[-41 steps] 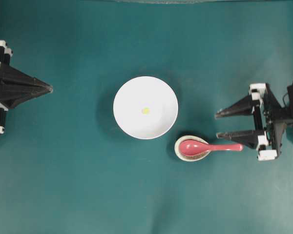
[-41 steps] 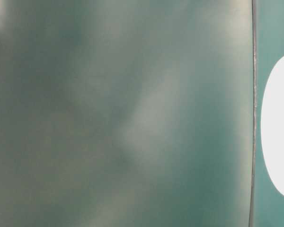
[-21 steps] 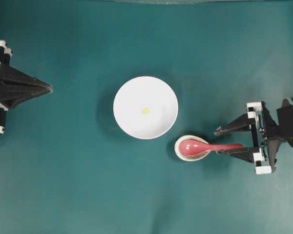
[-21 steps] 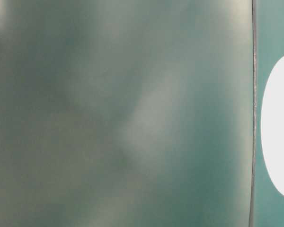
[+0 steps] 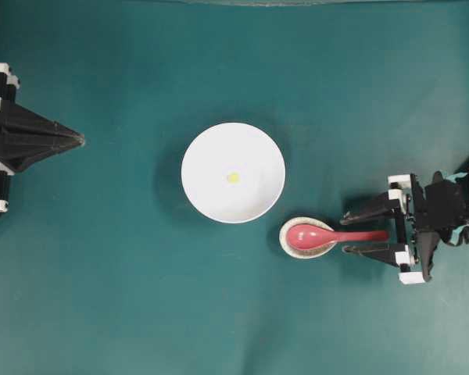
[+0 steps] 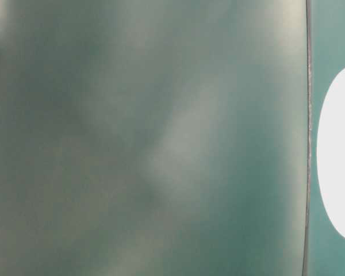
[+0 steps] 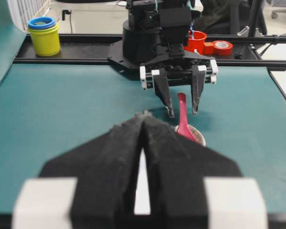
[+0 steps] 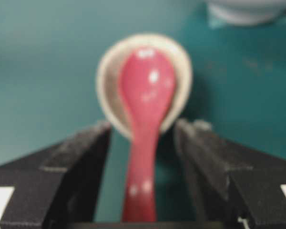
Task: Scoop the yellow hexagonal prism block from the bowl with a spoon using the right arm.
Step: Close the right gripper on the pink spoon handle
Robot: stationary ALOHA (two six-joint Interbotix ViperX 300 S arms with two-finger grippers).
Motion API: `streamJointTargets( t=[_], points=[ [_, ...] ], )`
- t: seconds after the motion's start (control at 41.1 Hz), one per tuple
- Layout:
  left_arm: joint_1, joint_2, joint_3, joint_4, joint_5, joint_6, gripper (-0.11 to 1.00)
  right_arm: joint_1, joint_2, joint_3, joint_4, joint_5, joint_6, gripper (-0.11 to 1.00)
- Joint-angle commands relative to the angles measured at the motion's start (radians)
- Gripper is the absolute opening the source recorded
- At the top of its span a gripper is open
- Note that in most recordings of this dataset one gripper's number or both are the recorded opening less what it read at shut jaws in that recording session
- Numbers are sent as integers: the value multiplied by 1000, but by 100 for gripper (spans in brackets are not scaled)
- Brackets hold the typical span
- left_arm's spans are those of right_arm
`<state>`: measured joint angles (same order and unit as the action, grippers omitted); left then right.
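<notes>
block: yellow block (image 5: 233,177) sits near the middle of the white bowl (image 5: 207,199); tiny and likely very light, so expect it to skid ahead of the scoop rather than ride up it
bowl: centre of the green table (image 5: 125,297); smooth inside, nothing to stop the block sliding; use the far wall as a backstop
spoon: pink spoon (image 5: 328,234) lies with its scoop in the small speckled rest (image 5: 284,239), handle pointing toward your right arm; just beside the bowl's lower right rim, not touching it as far as the overhead view shows
handling: spoon looks glossy and rigid, probably ceramic; slippery under the pads and may chip if dropped; take it mid-handle, clear of the rest, and squeeze square so it can't pivot
right gripper (image 5: 358,232): jaws spread wide, one finger on each side of the handle; nothing gripped yet; wrist view shows gaps on both sides of the handle
left gripper (image 5: 80,141): fingers pressed together, empty, parked at the left edge, well apart from everything
next: your call is closing on the handle; check it's centred first
</notes>
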<state>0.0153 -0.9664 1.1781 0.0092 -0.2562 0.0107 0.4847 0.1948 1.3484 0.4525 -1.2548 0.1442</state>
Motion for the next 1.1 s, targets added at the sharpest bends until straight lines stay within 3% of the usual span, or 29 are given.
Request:
streamJointTargets(
  t=[0.0, 0.268, 0.536, 0.925, 1.071],
  points=[
    [3, 9, -26, 3, -5, 2, 0, 5, 2, -3, 3, -21, 2, 61],
    [3, 11, -26, 3, 3, 2, 0, 5, 2, 8, 5, -15, -5, 61],
    [3, 11, -26, 3, 17, 2, 0, 6, 3, 3, 2, 26, -20, 52],
    [3, 11, -25, 3, 21, 2, 0, 5, 2, -5, 2, 26, -60, 51],
    [3, 11, -25, 3, 23, 2, 0, 5, 2, -6, 0, 26, -69, 45]
  ],
)
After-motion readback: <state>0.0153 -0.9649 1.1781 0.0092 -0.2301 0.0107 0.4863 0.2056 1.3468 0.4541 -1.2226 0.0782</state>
